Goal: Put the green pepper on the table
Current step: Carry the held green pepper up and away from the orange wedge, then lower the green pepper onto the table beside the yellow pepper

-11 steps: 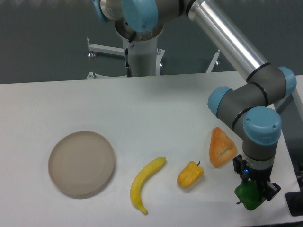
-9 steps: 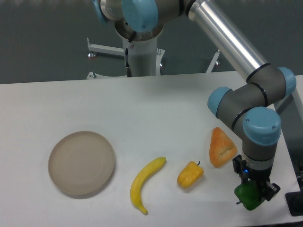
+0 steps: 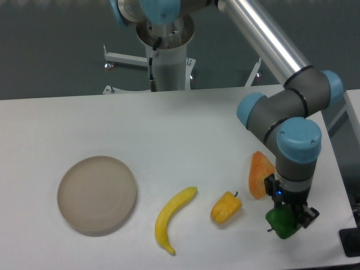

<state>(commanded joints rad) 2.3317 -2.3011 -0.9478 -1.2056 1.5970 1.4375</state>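
Two fingers of the gripper pinch the green pepper across its lobes; it looks light, firm and glossy, probably slippery

Held above tabletop: 1 green pepper. On tabletop: 1 yellow pepper, 1 banana, 1 round beige plate, 1 orange wedge, poss. bread, partly hidden. 1 arm w/ 1 tool.
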